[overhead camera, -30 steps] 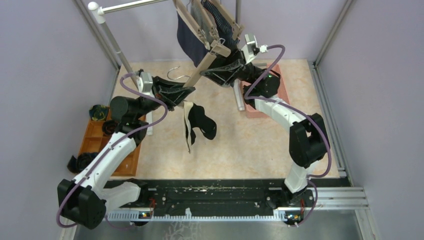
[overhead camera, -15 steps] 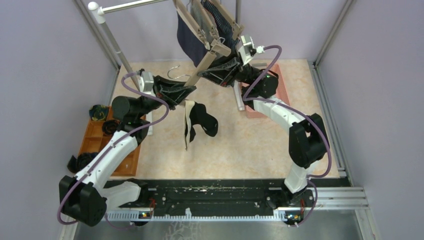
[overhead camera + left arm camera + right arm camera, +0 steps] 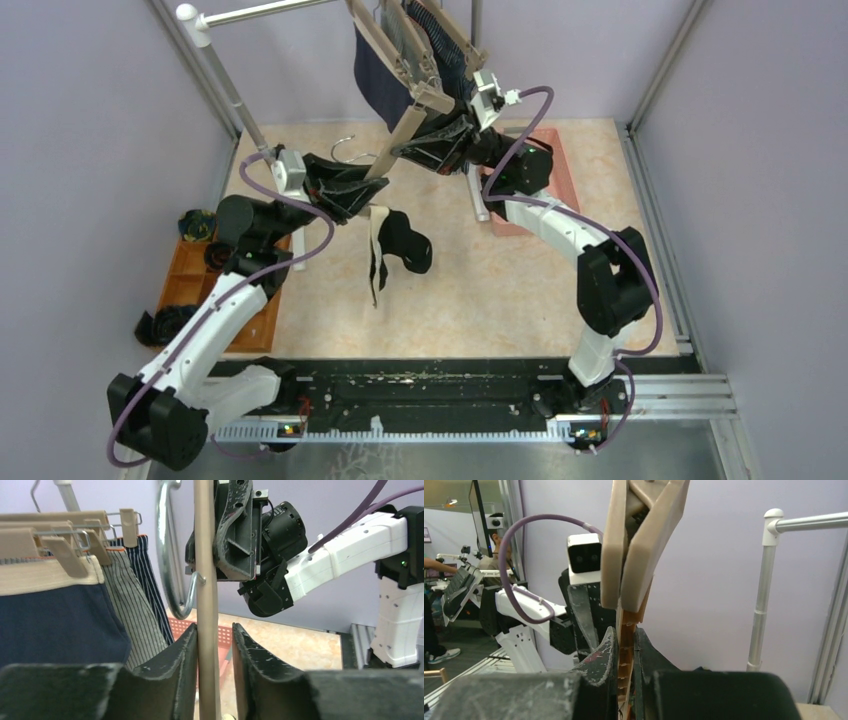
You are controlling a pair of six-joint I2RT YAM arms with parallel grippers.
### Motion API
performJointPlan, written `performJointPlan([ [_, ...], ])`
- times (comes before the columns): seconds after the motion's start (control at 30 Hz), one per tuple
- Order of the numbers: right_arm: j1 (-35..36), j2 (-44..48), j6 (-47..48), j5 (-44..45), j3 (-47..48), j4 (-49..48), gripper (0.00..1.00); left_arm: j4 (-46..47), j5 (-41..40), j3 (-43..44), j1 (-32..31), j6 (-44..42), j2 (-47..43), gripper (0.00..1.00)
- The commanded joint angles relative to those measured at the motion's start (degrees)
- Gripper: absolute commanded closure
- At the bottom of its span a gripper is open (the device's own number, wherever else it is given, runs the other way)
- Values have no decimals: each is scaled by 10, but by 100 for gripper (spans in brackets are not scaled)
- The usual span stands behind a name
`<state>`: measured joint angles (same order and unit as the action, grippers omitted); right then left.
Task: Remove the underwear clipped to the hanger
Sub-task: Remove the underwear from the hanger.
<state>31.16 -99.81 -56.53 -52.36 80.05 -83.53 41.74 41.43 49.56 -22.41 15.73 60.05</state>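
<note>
The step in hand is judged to be releasing the black underwear [image 3: 400, 245] from the detached wooden clip hanger [image 3: 400, 135], which is being carried aslant above the desk [image 3: 500, 290] between both arms.

The right end effector [image 3: 625, 635] is clamping fully shut on the hanger's upper end, just below a beige clip [image 3: 639, 540]. The left end effector [image 3: 215, 627] is straddling the hanger bar lower down with its jaws slightly apart. One finger [image 3: 185, 645] is touching the bar and the other is standing just clear, so nothing is being gripped firmly.

The black underwear, with its beige waistband, is dangling from the hanger's lower end, just beside the left end effector. The clip retaining it is hidden. The navy pair [image 3: 378, 75], striped pair [image 3: 132, 605] and pinstriped pair [image 3: 147, 570] are hanging clipped on hangers at the rail [image 3: 260, 10].

Procedure:
1. Hold the hanger steady with the right end effector while the left one is repositioning.
2. Seat the left fingers on the retaining clip's levers, not on the bar, and squeeze squarely.
3. Avoid twisting the hanger, as the bar may slip.
4. Let the garment fall onto the desk, away from the orange tray [image 3: 185, 285].
</note>
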Motion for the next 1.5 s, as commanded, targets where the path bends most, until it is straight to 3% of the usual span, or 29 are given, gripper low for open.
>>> performJointPlan([
  [0.0, 5, 22, 6, 0, 32, -8, 100, -63, -24, 5, -6, -69, -45, 59],
  [0.1, 4, 22, -4, 3, 34, -15, 100, -114, -50, 11, -6, -95, -56, 55],
  [0.5, -26, 45, -9, 22, 21, -35, 100, -231, -128, -15, -5, -148, -92, 52],
  [1.23, -45, 46, -5, 25, 37, -18, 100, -260, -85, -26, -5, -158, -105, 56],
  [1.3, -45, 46, -11, 25, 39, -23, 100, -258, -106, -27, -4, -152, -106, 52],
  [1.4, -45, 46, -16, 26, 38, -27, 100, -254, -163, -27, -4, -128, -109, 32],
  [1.47, -45, 46, -16, 26, 38, -28, 100, -253, -167, -27, -4, -133, -112, 31],
])
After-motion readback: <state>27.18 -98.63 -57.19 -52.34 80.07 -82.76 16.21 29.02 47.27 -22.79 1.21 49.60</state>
